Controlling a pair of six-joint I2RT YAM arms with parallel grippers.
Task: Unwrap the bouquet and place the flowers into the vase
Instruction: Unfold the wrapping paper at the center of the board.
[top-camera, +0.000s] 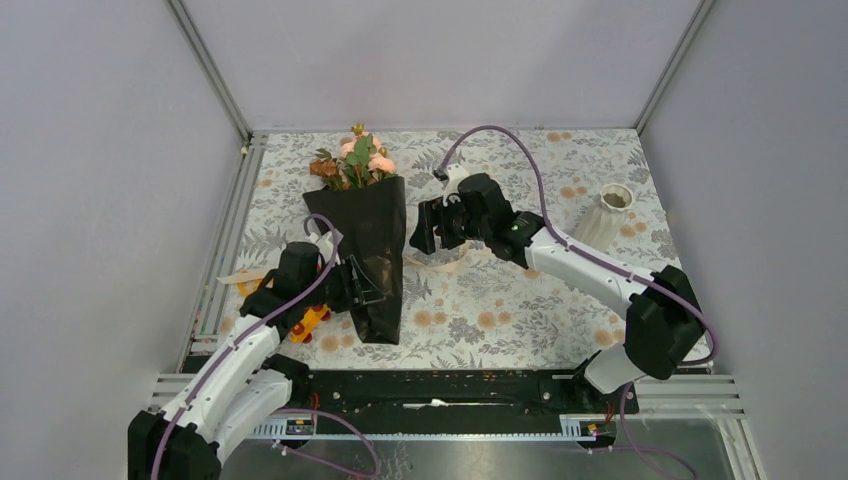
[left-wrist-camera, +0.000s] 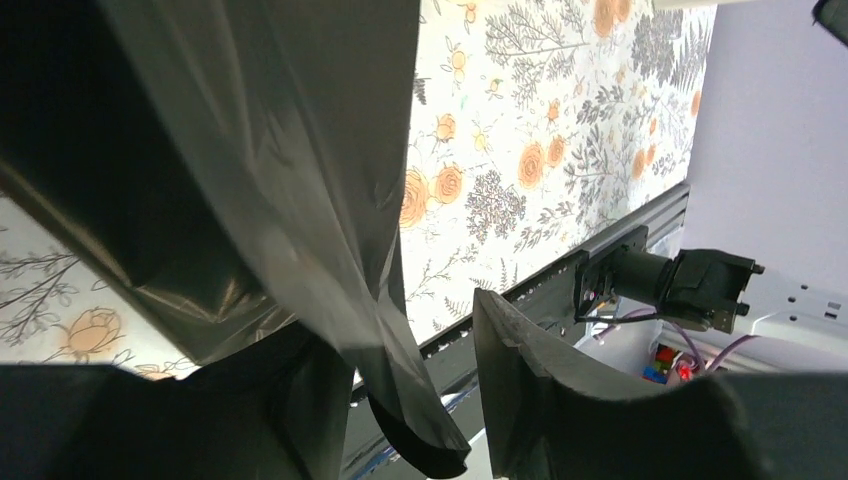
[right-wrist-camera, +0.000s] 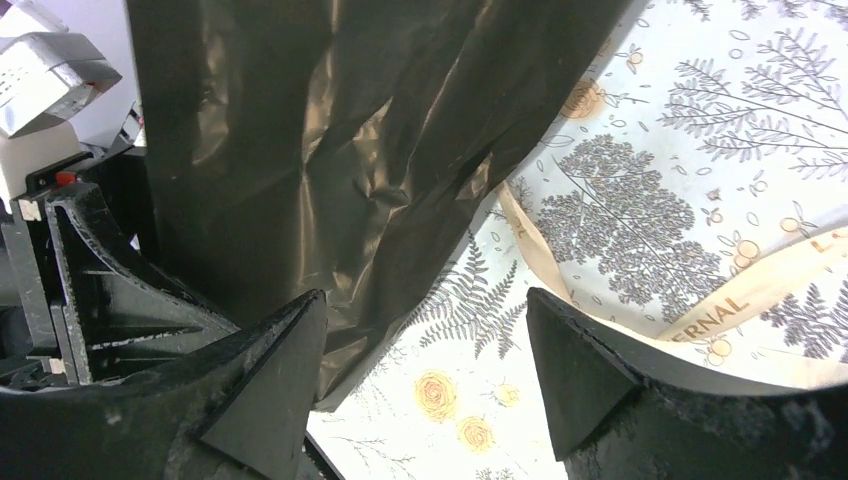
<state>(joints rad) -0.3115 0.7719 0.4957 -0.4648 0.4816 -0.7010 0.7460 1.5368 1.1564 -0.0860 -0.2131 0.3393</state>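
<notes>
Floral tablecloth (top-camera: 500, 300) — toy car (top-camera: 310, 322) beside bouquet (top-camera: 365, 240); left gripper (left-wrist-camera: 400, 335) apart astride its wrap (left-wrist-camera: 250, 150), right gripper (right-wrist-camera: 425, 300) apart beside ribbon (right-wrist-camera: 760, 290).

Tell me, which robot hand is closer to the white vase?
Right. The right gripper is just right of the bouquet, left of the vase; the left gripper is farther, at the bouquet's left side.

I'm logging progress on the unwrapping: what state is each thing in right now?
Bouquet: lying flat, wrapped.
Ribbon: off the wrap, lying loose.
Flowers: in the wrap's mouth.
Vase: upright, no flowers in it.
Left gripper: open, wrap edge between its jaws.
Right gripper: open, holding nothing.
</notes>
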